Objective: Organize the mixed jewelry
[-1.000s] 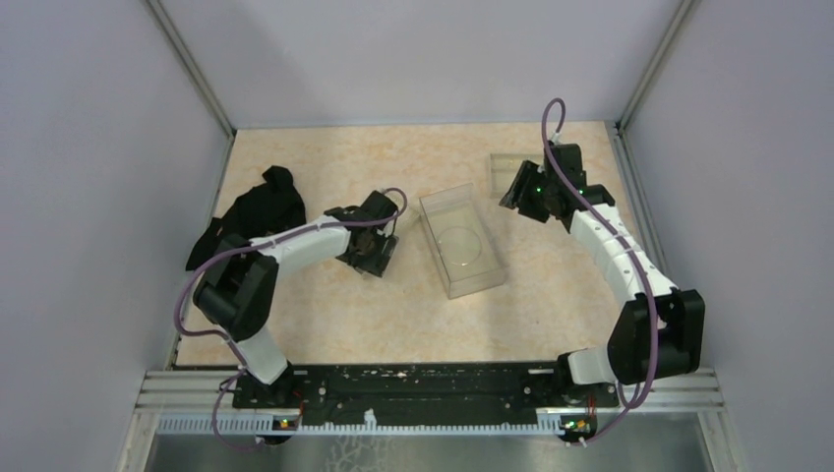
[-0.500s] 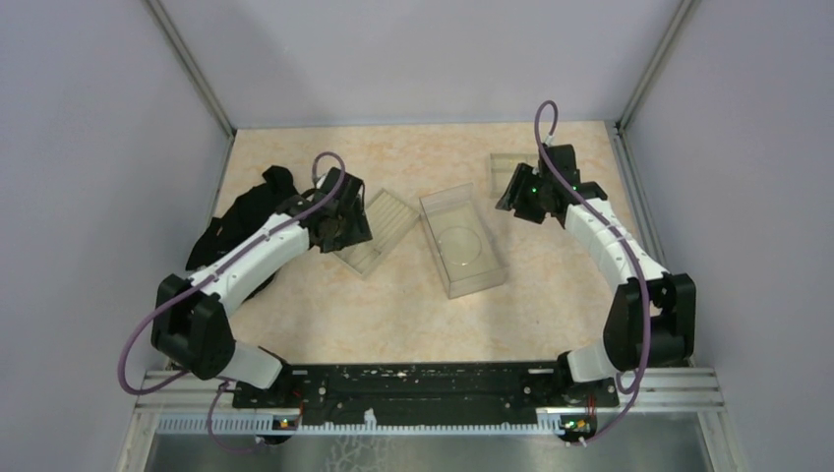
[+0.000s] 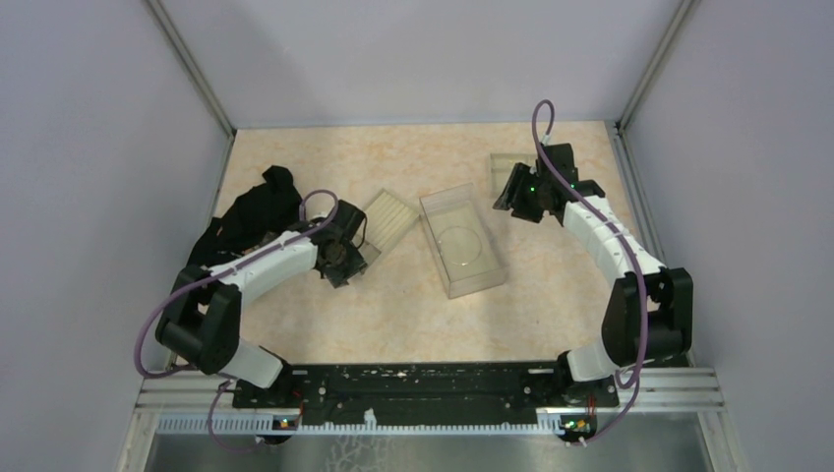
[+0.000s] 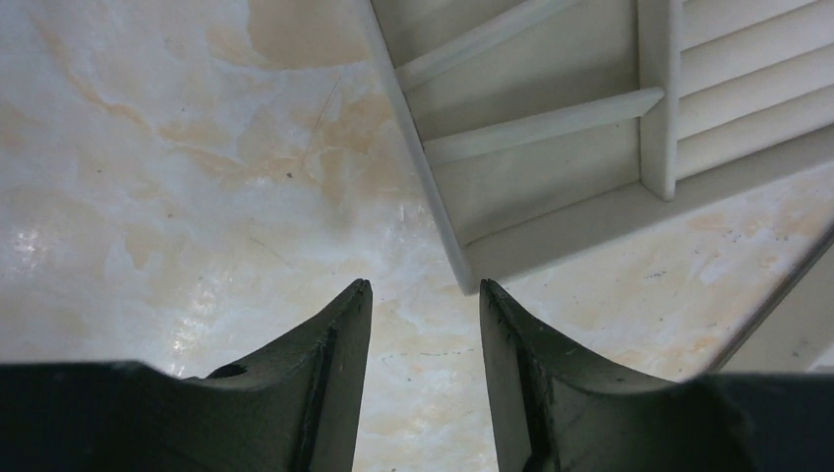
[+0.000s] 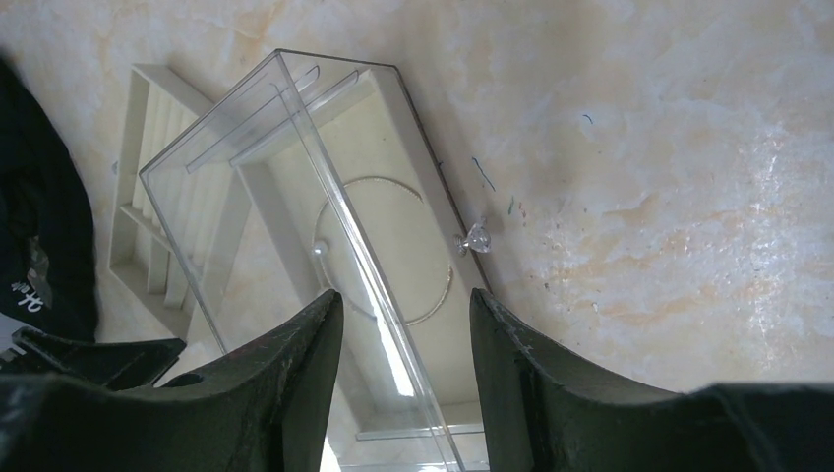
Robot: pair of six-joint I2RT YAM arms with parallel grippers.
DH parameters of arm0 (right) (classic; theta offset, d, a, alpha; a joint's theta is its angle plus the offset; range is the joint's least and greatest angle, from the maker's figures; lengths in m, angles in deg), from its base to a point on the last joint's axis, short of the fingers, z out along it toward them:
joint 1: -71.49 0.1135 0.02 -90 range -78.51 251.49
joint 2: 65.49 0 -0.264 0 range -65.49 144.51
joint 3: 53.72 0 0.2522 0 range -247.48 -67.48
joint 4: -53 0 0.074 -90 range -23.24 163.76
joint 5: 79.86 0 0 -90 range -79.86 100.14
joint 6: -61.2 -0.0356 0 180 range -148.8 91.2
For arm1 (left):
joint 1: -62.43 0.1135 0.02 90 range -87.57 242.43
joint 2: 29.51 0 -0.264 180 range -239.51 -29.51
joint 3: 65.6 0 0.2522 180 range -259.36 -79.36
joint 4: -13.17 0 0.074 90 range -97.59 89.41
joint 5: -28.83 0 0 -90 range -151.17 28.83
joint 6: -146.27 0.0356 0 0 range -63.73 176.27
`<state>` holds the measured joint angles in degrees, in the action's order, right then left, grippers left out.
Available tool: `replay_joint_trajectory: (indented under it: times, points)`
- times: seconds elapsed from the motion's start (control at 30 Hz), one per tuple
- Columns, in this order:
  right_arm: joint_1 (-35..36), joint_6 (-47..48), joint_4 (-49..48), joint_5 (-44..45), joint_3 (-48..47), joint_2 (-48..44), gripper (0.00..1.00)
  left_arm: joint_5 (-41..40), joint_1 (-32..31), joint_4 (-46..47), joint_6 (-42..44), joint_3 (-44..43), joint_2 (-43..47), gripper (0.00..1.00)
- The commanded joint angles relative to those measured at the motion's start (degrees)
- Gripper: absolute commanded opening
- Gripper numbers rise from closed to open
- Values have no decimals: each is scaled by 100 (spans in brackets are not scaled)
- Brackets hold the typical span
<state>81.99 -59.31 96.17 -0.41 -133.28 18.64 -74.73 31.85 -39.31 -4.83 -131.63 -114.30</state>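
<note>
Right wrist view: the hoop (image 5: 370, 179) is seen lying flat inside the clear box (image 5: 334, 59). It is judged light, thin, springy and slippery, so a pinch across the wire is advised. The left gripper (image 4: 423, 285) and right gripper (image 5: 403, 295) are each partly parted and empty.

A pale marbled worktop (image 3: 393, 315) carries a clear plastic box (image 3: 462, 241) near its middle, lying at a slant. Just beside it on the left sits a beige ridged tray (image 3: 388, 218), also slanted. The left wrist view shows one corner of that tray, with raised dividers forming narrow compartments. A small clear plastic container (image 3: 502, 165) lies toward the far right. A crumpled black cloth (image 3: 258, 208) rests near the grey left wall (image 3: 98, 147).
</note>
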Motion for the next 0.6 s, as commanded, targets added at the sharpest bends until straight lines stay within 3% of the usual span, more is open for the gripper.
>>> replay_joint_trajectory:
  times: [0.0, 0.37, 0.57]
  points:
    - [57, 114, -182, -115, -342, 68, 50, 31, 14, 487, -240, 179, -193, 49]
    - [56, 131, -127, -132, -488, 175, 50, -402, 362, 322, 254, 33, -395, 26]
    - [57, 92, -172, -192, -495, 256, 49, -399, 485, 315, 464, -10, -296, 32]
